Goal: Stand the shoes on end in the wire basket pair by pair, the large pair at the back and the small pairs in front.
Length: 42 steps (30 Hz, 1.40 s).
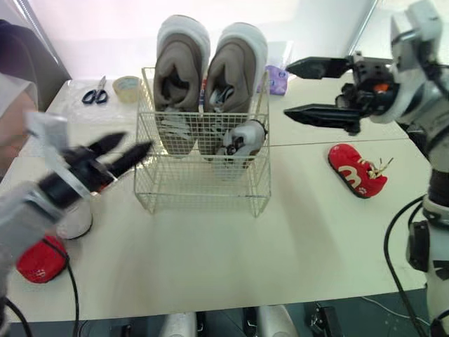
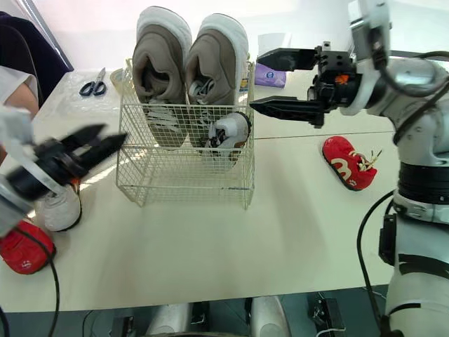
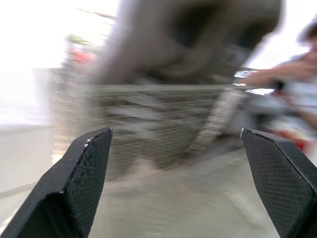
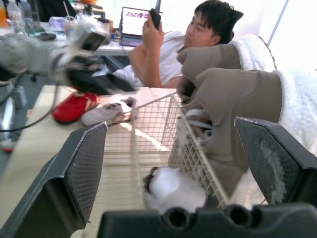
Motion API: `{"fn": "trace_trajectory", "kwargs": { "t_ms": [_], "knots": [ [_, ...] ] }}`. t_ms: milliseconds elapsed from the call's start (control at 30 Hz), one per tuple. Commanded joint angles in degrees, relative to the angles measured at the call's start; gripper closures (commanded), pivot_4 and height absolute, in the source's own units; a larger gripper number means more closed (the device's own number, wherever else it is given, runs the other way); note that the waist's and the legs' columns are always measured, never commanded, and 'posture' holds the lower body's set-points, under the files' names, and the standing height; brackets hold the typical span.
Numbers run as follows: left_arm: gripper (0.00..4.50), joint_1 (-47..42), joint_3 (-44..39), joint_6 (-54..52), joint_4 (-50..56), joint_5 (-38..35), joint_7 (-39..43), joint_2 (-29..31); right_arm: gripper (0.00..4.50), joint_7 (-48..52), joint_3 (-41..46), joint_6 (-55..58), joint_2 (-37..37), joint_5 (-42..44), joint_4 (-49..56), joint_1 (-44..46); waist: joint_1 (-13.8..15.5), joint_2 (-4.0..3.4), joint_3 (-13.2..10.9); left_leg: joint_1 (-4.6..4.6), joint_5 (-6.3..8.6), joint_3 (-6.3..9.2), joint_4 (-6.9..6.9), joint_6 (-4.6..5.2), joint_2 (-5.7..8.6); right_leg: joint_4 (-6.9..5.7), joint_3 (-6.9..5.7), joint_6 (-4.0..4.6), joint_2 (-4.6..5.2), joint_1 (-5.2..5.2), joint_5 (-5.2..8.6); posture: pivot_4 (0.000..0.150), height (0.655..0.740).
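- The wire basket (image 1: 203,189) was cream-white.
- The large pair (image 1: 181,70) in it was taupe with white edges.
- A small shoe (image 1: 242,137) at its front was white and black.
- Right of the basket, a red shoe (image 1: 358,172) bore a white mark.
- Left of it, another shoe (image 1: 41,261) was red.
- Behind it, the scissors (image 1: 95,93) had blue handles.

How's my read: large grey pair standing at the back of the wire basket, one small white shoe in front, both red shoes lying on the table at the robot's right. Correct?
Not both: one red shoe lies on the table at the robot's right, the other red shoe at its left, as the left eye view shows. The rest holds.
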<state>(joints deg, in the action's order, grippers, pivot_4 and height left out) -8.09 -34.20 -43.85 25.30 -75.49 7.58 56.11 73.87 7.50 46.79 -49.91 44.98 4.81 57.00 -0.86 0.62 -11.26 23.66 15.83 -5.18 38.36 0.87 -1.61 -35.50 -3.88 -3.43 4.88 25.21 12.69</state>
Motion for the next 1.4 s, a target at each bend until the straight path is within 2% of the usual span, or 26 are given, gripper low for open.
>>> {"fn": "trace_trajectory", "kwargs": {
  "t_ms": [33, 67, 133, 233, 333, 533, 667, 833, 933, 1167, 1400],
  "knots": [
    [0.13, -1.08, -2.35, -8.1, -10.13, 6.91, -2.48, 10.35, 0.0, 6.36, -2.65, 5.6, -5.95, 5.28, 11.34, -3.47, 0.1, 0.04, 0.02, -0.01, -0.03, -0.01, -0.13, -0.03, 0.03, 0.02, -0.01, 0.0, 0.01, 0.06, 0.0, 0.15, 0.74],
    [0.13, -1.27, -0.96, -11.08, -13.04, 9.02, -2.47, 13.73, 0.0, 7.04, -4.24, 4.37, -7.32, 3.57, 13.42, -4.97, 0.1, 0.05, 0.03, -0.01, -0.03, 0.02, -0.19, -0.04, 0.02, -0.01, -0.07, 0.0, 0.01, 0.08, 0.0, 0.15, 0.74],
    [0.13, -2.93, 1.89, -16.74, -18.21, 11.31, -2.69, 18.74, 0.0, 6.88, -6.17, 8.79, -9.51, 5.31, 15.54, -5.42, 0.07, 0.02, 0.01, -0.01, -0.03, -0.02, -0.28, -0.04, 0.02, 0.03, -0.13, -0.01, -0.02, 0.11, 0.01, 0.15, 0.74],
    [0.13, -7.29, 6.29, -23.22, -22.41, 13.93, -5.12, 20.75, 0.0, 6.52, -7.49, 9.39, -9.02, 5.73, 16.46, -5.01, 0.12, 0.02, 0.0, 0.04, -0.03, -0.19, -0.29, -0.03, 0.04, 0.03, -0.08, -0.03, -0.02, 0.21, 0.0, 0.15, 0.74],
    [0.13, -8.38, 6.3, -28.45, -22.44, 15.7, -7.36, 17.71, 0.0, 5.69, -8.83, 5.21, -8.15, 2.34, 17.9, -7.28, 0.14, 0.03, 0.0, 0.05, -0.02, -0.19, -0.29, -0.04, 0.03, 0.07, -0.07, -0.05, -0.03, 0.22, -0.01, 0.15, 0.74],
    [0.13, -5.47, 0.39, -36.07, -21.09, 19.33, -10.33, 9.27, 0.0, 4.77, -11.33, 1.03, -7.94, -2.59, 17.27, -10.59, 0.16, 0.09, 0.02, 0.11, -0.22, -0.19, -0.3, -0.38, 0.04, 0.03, -0.04, -0.25, 0.04, 0.26, -0.12, 0.15, 0.74],
    [0.13, -3.83, -0.8, -36.81, -20.45, 23.31, -10.81, 4.45, 0.0, 4.49, -11.67, 0.42, -7.52, -3.3, 17.15, -10.69, 0.14, 0.13, 0.04, 0.1, -0.22, -0.16, -0.3, -0.4, 0.04, -0.02, -0.04, -0.2, 0.08, 0.27, -0.11, 0.15, 0.74],
    [0.13, -3.41, 3.08, -34.95, -21.8, 29.02, -8.68, 1.05, 0.0, 4.1, -12.0, 0.39, -7.22, -3.73, 16.65, -9.98, 0.19, 0.19, 0.08, 0.09, -0.11, -0.09, -0.3, -0.52, 0.04, -0.04, -0.04, 0.01, 0.15, 0.29, -0.04, 0.15, 0.74],
    [0.96, -4.64, 3.49, -34.35, -22.53, 31.72, -7.97, -0.49, 0.0, 3.83, -11.74, 0.6, -7.66, -3.91, 16.86, -10.23, 0.12, 0.16, 0.09, 0.09, -0.04, -0.08, -0.3, -0.45, 0.07, -0.04, -0.02, 0.04, 0.21, 0.29, -0.04, 0.15, 0.74],
    [4.48, -7.29, 3.14, -35.16, -22.33, 35.56, -6.19, -2.23, 0.0, 3.1, -11.53, 0.63, -7.83, -4.17, 16.68, -10.61, -0.09, 0.17, 0.1, 0.09, -0.03, -0.06, -0.33, -0.45, 0.06, -0.05, -0.02, 0.09, 0.22, 0.34, -0.07, 0.15, 0.74],
    [4.48, -13.0, -0.68, -30.67, -21.32, 38.99, -4.52, -2.86, 0.0, 2.88, -12.05, -0.59, -7.4, -5.62, 15.16, -10.35, 0.24, 0.23, 0.13, 0.1, -0.03, -0.06, -0.33, -0.45, 0.07, -0.05, -0.03, 0.1, 0.23, 0.33, -0.08, 0.15, 0.74]
  ]
}}
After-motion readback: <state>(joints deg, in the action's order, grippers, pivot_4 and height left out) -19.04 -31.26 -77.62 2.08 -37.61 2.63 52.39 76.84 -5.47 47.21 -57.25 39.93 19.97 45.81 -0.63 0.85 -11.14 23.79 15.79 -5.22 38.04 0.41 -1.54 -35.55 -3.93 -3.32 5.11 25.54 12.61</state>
